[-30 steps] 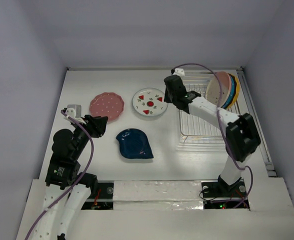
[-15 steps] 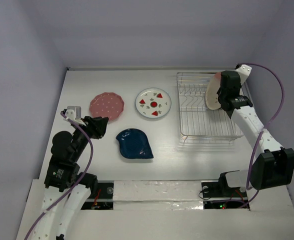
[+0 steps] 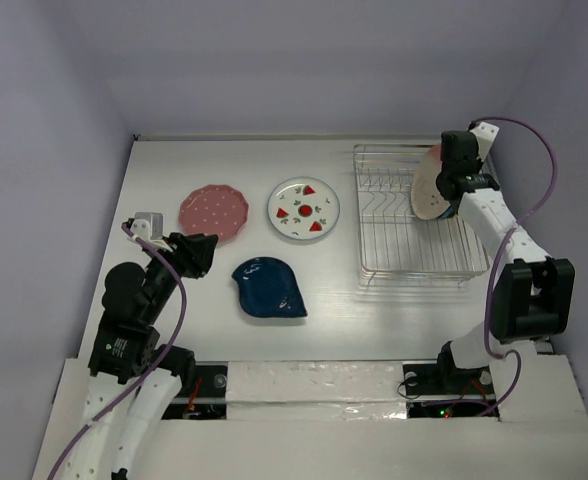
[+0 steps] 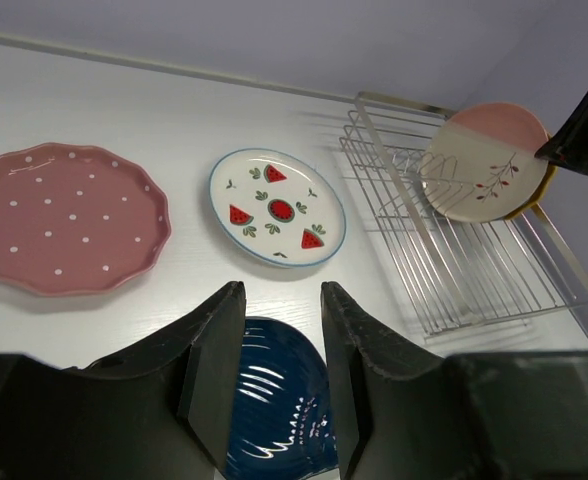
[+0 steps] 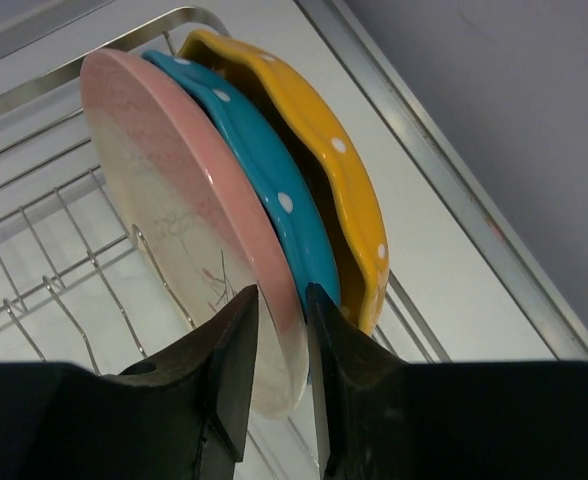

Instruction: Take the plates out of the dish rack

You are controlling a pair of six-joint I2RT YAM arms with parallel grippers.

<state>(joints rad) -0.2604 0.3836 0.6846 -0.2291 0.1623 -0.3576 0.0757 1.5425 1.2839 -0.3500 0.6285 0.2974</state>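
Observation:
Three plates lie flat on the table: pink dotted [image 3: 214,210] [image 4: 64,215], white with red watermelon slices [image 3: 303,208] [image 4: 277,207] and dark blue leaf-shaped [image 3: 269,287] [image 4: 279,400]. In the dish rack [image 3: 414,265] [image 4: 474,290] the cream-and-pink plate [image 3: 427,190] [image 5: 174,200], the light blue dotted plate [image 5: 264,190] and the yellow-orange one [image 5: 324,160] stand on edge at the far right. My right gripper [image 3: 452,188] [image 5: 282,295] is open, its fingers astride the cream-and-pink plate's rim, one slipped between it and the light blue plate. My left gripper [image 3: 199,250] [image 4: 282,300] hangs open and empty to the left of the dark blue plate.
The rack's upright tines [image 5: 64,290] and raised rim [image 5: 454,200] hem in the standing plates. A wall rises just right of the rack. Bare table [image 3: 314,165] lies behind and around the three flat plates.
The right arm has swung from the watermelon plate over to the standing plates at the rack's far right, and its jaws have widened. The left arm has not moved.

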